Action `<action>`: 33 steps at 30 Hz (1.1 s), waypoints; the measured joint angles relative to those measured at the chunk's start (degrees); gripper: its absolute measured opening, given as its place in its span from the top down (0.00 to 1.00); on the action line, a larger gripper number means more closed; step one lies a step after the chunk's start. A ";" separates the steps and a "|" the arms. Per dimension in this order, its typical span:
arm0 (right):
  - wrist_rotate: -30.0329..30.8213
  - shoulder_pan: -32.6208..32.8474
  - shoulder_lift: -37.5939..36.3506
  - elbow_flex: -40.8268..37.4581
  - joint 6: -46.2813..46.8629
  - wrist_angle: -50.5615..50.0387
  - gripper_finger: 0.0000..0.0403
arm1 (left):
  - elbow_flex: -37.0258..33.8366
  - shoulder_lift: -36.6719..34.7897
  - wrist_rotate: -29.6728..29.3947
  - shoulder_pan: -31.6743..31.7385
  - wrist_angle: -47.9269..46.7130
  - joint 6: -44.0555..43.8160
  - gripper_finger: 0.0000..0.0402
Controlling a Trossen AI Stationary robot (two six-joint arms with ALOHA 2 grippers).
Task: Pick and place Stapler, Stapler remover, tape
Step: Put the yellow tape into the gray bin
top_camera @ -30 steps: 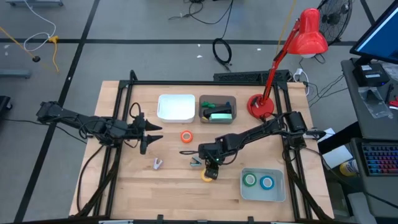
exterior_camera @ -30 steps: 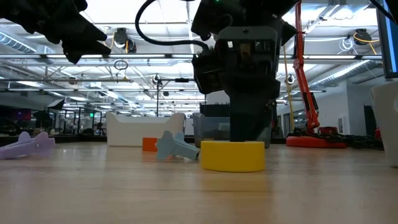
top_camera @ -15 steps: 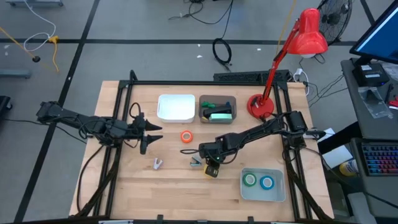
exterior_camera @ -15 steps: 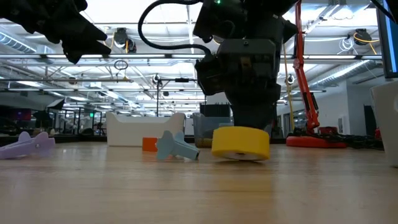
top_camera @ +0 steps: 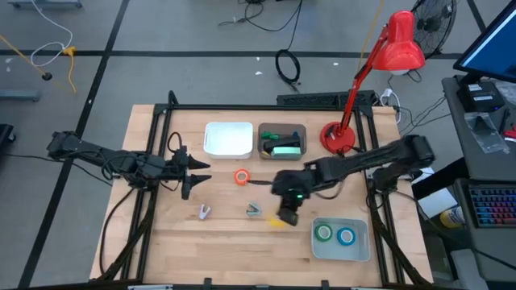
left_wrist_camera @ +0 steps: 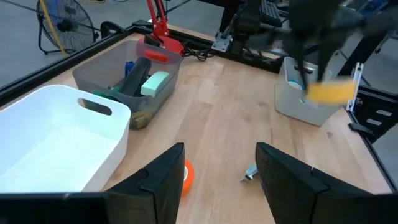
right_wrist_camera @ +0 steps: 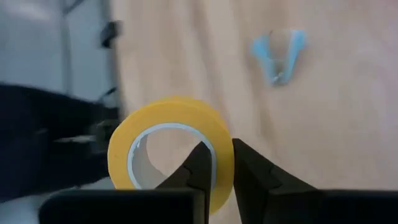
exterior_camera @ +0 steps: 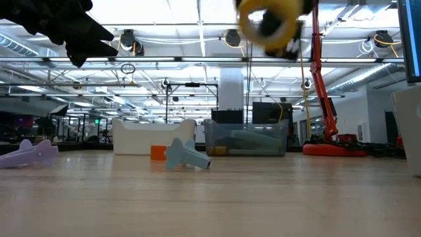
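Left of the white bin [top_camera: 228, 138], the left gripper [top_camera: 187, 171] waits above the table [top_camera: 161, 234] with its fingers [left_wrist_camera: 165, 180] parted and empty. The purple staple remover [top_camera: 205, 212] lies in front of the white bin, the orange tape roll [top_camera: 241, 176] just before it, and the blue staple remover [top_camera: 255, 210] a little right of that.

Right of the white bin and nearer the front, the right gripper [top_camera: 288, 216] has changed most: a second ago it stood low over the yellow tape roll [right_wrist_camera: 171, 149], which sat on the table; now its jaws are pinched on the roll's wall and the roll has risen well clear of the wood. It hangs just beside the grey tray [top_camera: 360, 251] holding the green tape roll [top_camera: 323, 234] and blue tape roll [top_camera: 347, 237]. The pick looks done; carrying it over that tray is probably next.
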 joint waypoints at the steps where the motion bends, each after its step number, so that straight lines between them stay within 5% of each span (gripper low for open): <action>1: -0.69 0.62 -2.13 0.00 1.26 -2.07 0.92 | 0.00 -0.02 0.12 0.00 0.01 -0.22 0.51; 8: -2.98 7.69 -13.34 -0.02 19.50 -18.29 0.92 | 0.00 0.00 0.41 -0.01 -0.14 -0.63 0.51; 15: -3.02 19.76 -16.36 -0.02 42.10 -27.42 0.92 | 0.00 -0.01 0.25 0.01 -0.18 -0.79 0.51; 24: -1.31 29.53 -15.94 -10.39 62.04 -21.54 0.92 | 0.00 -0.02 -1.37 0.00 -0.16 -0.95 0.51; 33: 0.20 32.12 -15.94 -23.91 70.70 -8.25 0.92 | 0.00 0.00 -1.54 0.06 0.45 -2.45 0.51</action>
